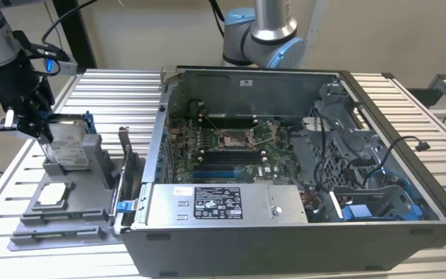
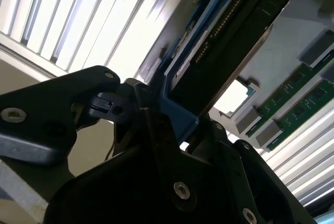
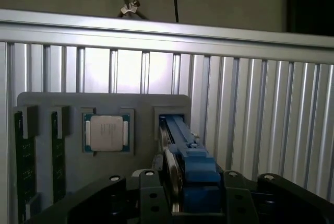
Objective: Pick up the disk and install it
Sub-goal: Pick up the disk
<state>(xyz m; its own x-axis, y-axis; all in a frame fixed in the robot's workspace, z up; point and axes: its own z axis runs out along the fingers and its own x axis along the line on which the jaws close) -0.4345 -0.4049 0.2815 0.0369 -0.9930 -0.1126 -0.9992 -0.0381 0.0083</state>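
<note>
Disk [image 1: 69, 145] stands upright at the exterior view's left of the open computer case [image 1: 285, 250], on the slatted table [image 1: 114, 93], in the grey tray [image 1: 60, 224]. The gripper [image 1: 43, 129] is clamped on its blue-framed top edge. A chip [image 1: 55, 195] lies flat in the tray, near it.

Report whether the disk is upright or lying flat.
Upright: the disk stands on edge in the grey holder, with the gripper closed on its blue frame.

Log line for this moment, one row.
phase: pick | gripper: jaws shut on disk | disk: upright in grey holder | computer case: open
</note>
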